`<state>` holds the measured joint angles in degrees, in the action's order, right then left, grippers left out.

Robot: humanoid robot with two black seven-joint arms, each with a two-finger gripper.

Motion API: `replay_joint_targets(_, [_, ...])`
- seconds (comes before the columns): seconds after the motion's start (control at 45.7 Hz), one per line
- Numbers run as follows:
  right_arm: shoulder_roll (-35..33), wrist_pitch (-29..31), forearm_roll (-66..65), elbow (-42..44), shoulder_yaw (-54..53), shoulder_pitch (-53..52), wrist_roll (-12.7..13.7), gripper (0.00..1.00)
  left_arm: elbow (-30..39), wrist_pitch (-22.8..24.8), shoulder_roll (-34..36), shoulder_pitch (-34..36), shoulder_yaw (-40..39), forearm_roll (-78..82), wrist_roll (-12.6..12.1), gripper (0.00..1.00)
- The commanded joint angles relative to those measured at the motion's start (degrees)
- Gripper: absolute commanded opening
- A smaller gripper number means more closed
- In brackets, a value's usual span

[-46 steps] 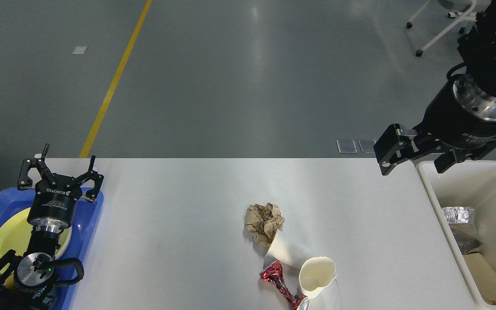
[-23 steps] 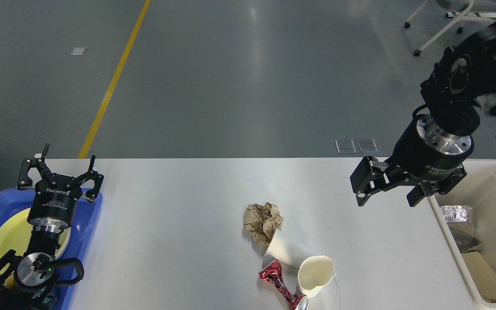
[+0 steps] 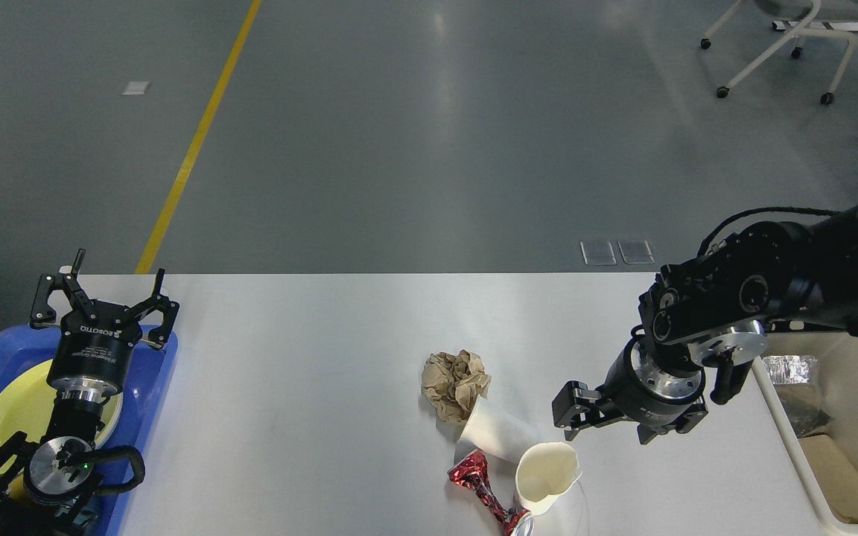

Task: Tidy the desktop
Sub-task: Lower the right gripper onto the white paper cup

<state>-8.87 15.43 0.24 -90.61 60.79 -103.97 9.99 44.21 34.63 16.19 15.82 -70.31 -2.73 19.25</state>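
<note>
Head view: right end effector (image 3: 608, 432), fingers spread, empty, hangs over the desktop (image 3: 310, 417).

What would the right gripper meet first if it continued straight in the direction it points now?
Probably the upright paper cup: the right gripper points straight down, close to the cup's rim. Its height is unclear, so it might reach the desktop beside the cup.

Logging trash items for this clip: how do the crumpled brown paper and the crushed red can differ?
The brown paper is a matte tan wad, bunched into a rough ball; the red can is shiny metallic red, flattened and elongated. The paper sits farther from the robot, touching the closed end of the tipped white cup; the can lies nearer, at the table's front edge. Both are crumpled and lie loose beside the cups.
</note>
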Motion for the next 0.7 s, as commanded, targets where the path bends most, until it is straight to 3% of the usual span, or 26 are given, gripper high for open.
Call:
replay_joint_targets(0.0, [1.4,-2.5,0.1,1.9,-0.1,4.0,0.0,0.93,0.0,0.0,0.0,0.0,0.0,0.0,0.0,0.96])
replay_joint_targets(0.547, [5.7,-4.5,3.8,7.9,-0.2,11.7,-0.1,0.92,0.0,0.0,0.0,0.0,0.0,0.0,0.0,0.96])
replay_joint_targets(0.678, [6.5,-5.4,4.8,10.4,-1.2,14.9,-0.1,0.86,0.0,0.0,0.0,0.0,0.0,0.0,0.0,0.96])
